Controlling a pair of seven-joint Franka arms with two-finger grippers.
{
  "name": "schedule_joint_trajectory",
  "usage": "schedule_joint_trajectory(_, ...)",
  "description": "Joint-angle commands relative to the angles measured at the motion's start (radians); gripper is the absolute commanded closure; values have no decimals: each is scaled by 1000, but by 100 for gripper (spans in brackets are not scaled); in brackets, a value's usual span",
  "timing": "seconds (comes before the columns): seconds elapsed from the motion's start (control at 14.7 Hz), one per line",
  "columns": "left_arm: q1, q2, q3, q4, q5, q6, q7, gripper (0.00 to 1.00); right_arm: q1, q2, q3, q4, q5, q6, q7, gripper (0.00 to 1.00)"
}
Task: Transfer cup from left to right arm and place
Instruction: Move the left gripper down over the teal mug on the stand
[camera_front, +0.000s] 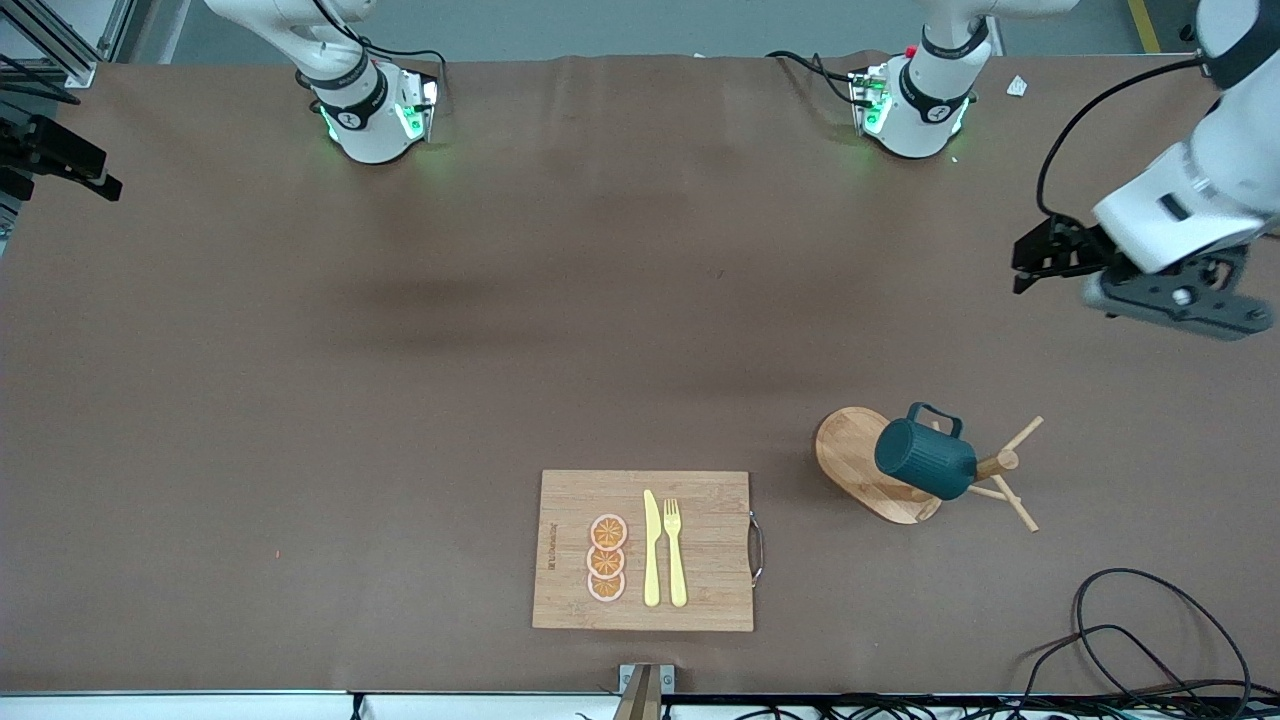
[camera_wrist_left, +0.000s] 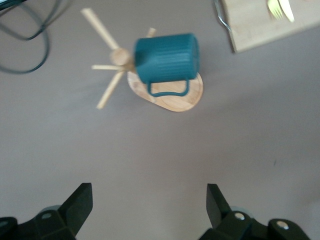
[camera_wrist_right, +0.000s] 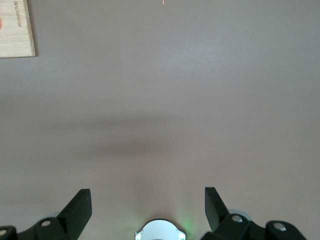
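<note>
- The table (camera_front: 300, 400) carries a wooden cutting board (camera_front: 700, 500) near the middle of the edge closest to the front camera, and a wooden peg rack (camera_front: 850, 460) toward the left arm's end of that same edge.
- The cup (camera_front: 925, 458) hangs on one of the rack's pegs, lifted off the table, over the rack's oval base.
- The cup's long axis lies close to level and slants: its closed bottom points up and toward the board, its mouth toward the rack's post. The loop handle (camera_front: 937, 418) sticks out on the side facing the robots' bases.
- The left gripper (camera_front: 1040, 262) hovers over the table's end past the rack, jaws spread wide and empty. The step in hand looks like the approach to the cup.
- To do it well, I judge the left gripper should straddle the ribbed body or the handle, close firmly, then slide the cup off along the peg's line, not straight up.
- The right gripper (camera_wrist_right: 147, 202) waits with jaws wide and empty, over bare table near its own base.
</note>
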Motion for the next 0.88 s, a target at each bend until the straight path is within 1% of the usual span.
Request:
schedule_joint_trajectory(0.0,0,53,-11,11,11,22,191,0,-4,-21,-2,-24,12,2,-11,0)
schedule_joint_trajectory(0.14,-1,85,-11,11,13,68,366,0,-4,-21,-2,-24,12,2,-11,0)
schedule_joint_trajectory(0.27,-1,100,-11,9,17,106,476,0,-4,-21,-2,-24,12,2,-11,0)
schedule_joint_trajectory(0.47,-8,127,-45,5,100,169,650,0,-4,-21,-2,-24,12,2,-11,0)
schedule_joint_trajectory(0.61,-6,153,-61,2,119,198,743,0,-4,-21,-2,-24,12,2,-11,0)
schedule_joint_trajectory(0.81,-5,194,-68,2,122,264,950,0,-4,-21,-2,-24,4,4,-13,0)
